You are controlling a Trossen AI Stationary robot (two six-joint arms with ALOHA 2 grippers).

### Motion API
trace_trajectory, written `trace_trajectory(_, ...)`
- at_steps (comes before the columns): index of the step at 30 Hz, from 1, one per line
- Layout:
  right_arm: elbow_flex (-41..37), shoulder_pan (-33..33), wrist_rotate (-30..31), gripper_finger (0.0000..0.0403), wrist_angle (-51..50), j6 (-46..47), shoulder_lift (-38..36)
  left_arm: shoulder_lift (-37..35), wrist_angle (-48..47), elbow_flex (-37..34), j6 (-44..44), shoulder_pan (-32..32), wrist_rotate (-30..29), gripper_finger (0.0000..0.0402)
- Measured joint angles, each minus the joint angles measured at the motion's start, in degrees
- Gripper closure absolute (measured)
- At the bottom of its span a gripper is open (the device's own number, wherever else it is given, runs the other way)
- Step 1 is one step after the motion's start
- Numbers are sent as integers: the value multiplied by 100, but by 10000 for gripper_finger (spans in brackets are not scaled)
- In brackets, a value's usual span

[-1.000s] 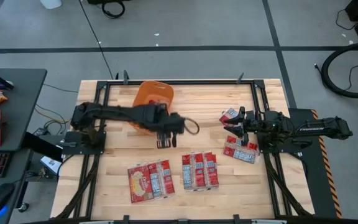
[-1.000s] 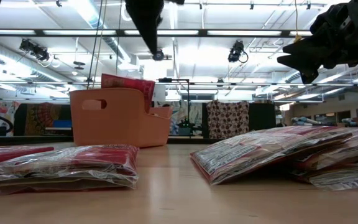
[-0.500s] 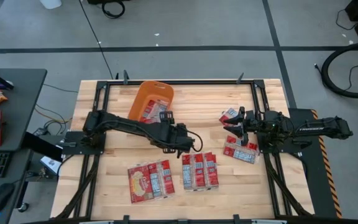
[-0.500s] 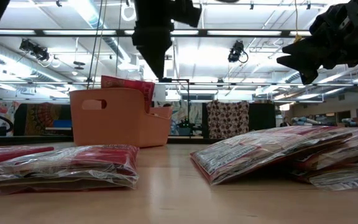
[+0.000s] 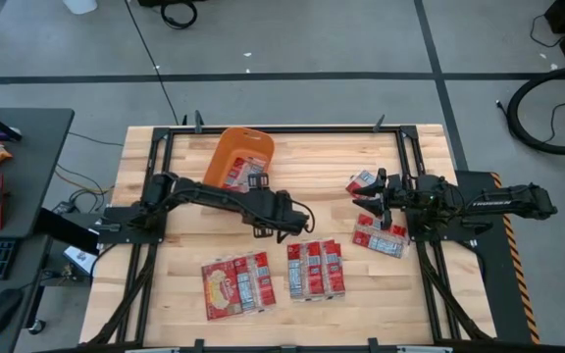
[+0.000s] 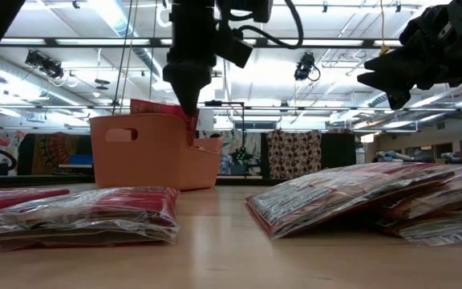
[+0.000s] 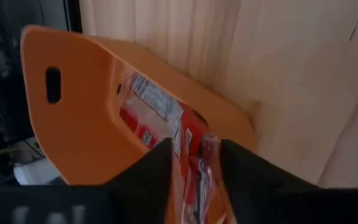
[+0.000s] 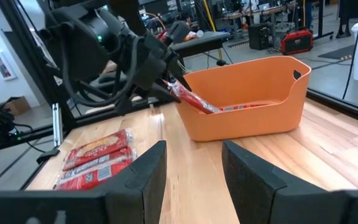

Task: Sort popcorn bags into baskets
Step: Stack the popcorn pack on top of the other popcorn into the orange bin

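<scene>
On the wooden table (image 5: 430,284), 2 clusters of popcorn bags (image 5: 315,269) lie near the front edge and more bags by the right gripper, the orange basket (image 5: 226,162) at the back holds 1, the left gripper (image 5: 260,231) hangs nearby, its opening unclear, and the right gripper (image 5: 361,196) waits with fingers apart at the right edge.

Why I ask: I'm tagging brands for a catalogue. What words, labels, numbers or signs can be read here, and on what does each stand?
Nothing can be read for certain.
White lettering on the right arm: too small to read.
Print on the popcorn bags lying on the table: too small to read.
Pale label on the bag inside the orange basket: blurred.
</scene>
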Motion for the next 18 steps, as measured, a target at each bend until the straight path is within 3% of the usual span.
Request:
trace_trajectory(6,0,-1,2,243,24,0,0,-17,-2,0,-57,21,229,389)
trace_trajectory(14,0,0,0,243,21,0,0,-29,-774,493,-15,81,504,396)
trace_trajectory(18,0,-2,0,243,16,23,0,-293,-746,659,490,258,930,397)
